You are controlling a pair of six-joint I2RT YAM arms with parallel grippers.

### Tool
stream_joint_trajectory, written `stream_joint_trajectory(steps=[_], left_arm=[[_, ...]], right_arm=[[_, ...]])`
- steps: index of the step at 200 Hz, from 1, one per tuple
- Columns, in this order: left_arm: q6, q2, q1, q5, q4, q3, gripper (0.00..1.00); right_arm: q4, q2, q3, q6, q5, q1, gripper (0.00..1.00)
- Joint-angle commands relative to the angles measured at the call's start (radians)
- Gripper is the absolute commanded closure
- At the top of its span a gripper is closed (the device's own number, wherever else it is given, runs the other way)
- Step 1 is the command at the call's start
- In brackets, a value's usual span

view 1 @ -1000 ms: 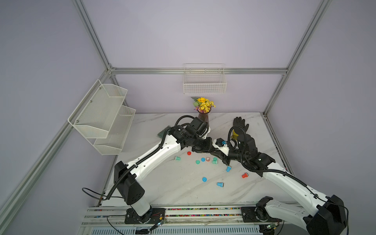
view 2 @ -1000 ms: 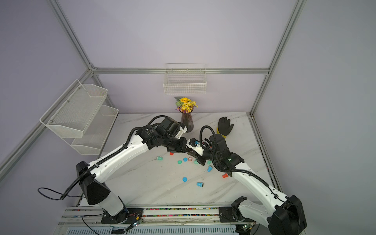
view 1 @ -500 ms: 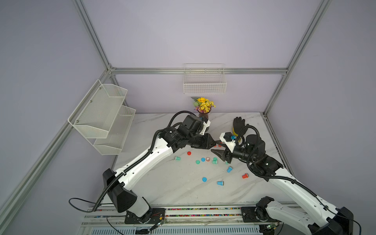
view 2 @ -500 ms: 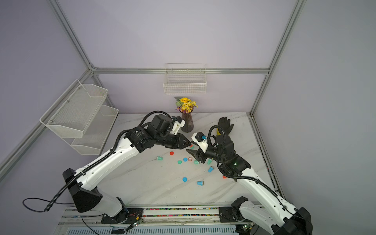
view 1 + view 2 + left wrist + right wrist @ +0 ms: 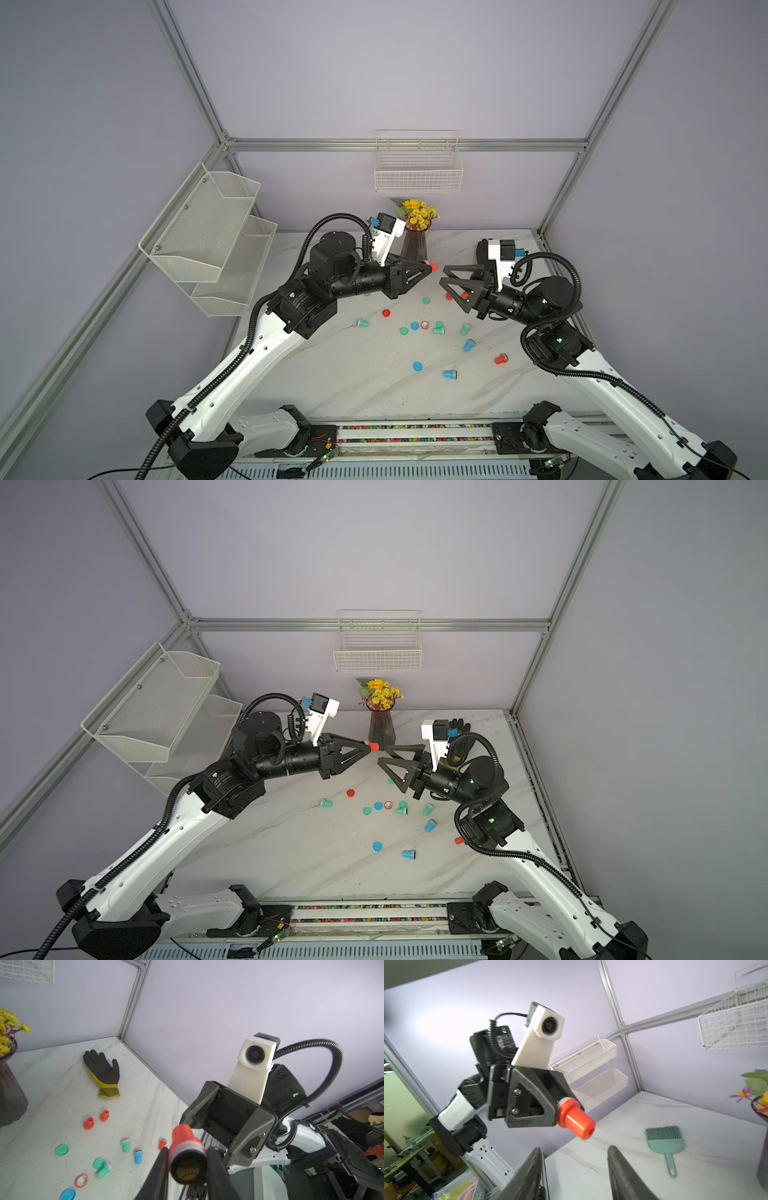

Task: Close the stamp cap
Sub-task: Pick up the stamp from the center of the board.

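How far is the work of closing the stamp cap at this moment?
Done: the red stamp is off the table, clamped in the shut left gripper. In hand: the right gripper faces it, open and empty. Left: in the left wrist view the stamp's wide end looks uncovered, so a cap, perhaps the red cap lying on the table, must be fetched and pressed on.

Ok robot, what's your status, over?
Left gripper shut on stamp, held in the air. Right gripper open, empty, facing it. Nothing between them.
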Motion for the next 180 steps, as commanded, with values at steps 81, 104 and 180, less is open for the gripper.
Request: stream_joint_trajectory(steps=[81,104,180], left_arm=[[-0.671,0.07,0.031,0.447,0.596,-0.068,0.99],[-0.719,0.07,0.031,0.477,0.663,-0.075,0.99],[-0.745,0.07,0.03,0.512,0.693,-0.058,1.0]], right_arm=[[0.007,-0.043,0.135,-0.675,0.021,0.004,0.53],[-0.011,-0.016,0.165,-0.685,-0.008,0.003,0.53],[-0.028,0.018,0.187,-0.667,-0.133,0.003,0.59]])
